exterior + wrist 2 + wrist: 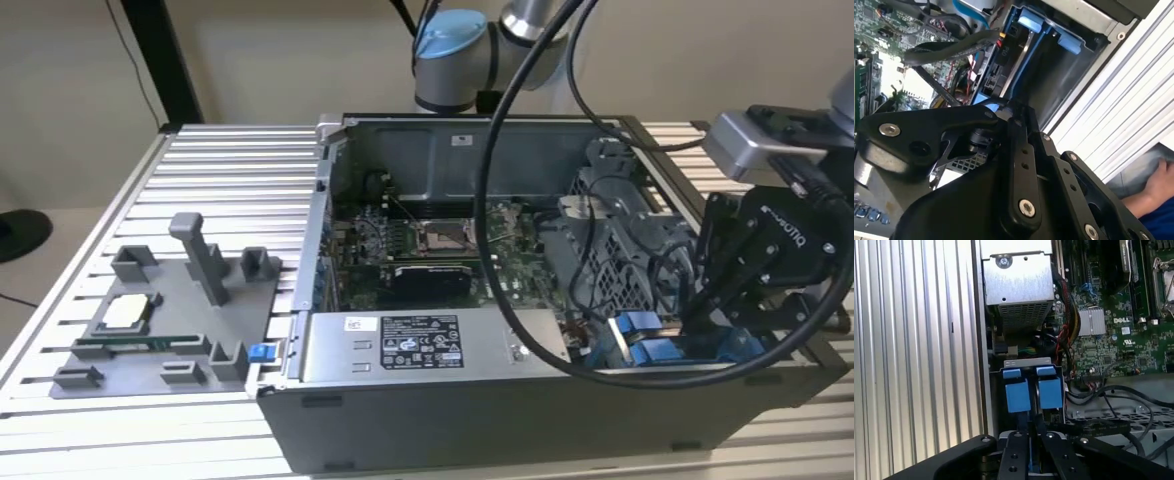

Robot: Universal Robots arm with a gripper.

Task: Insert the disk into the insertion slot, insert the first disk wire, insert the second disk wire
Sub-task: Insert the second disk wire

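Gripper [1030, 450] over the drive bay.
Its fingers seem pressed together just above the disk [1031, 390], seated in the insertion slot [996, 377].

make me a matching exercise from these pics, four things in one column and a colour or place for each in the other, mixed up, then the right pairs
Things:
1. gripper
2. blue tabs
3. metal box with a sticker
4. grey fixture tray

Descriptions:
A. on the ribbed table, at the exterior view's left, outside the computer case
B. black, hanging over the drive bay corner of the case
C. bright blue, two side by side, just ahead of the gripper
D. grey, inside the case along its near wall

Pairs: 1-B, 2-C, 3-D, 4-A
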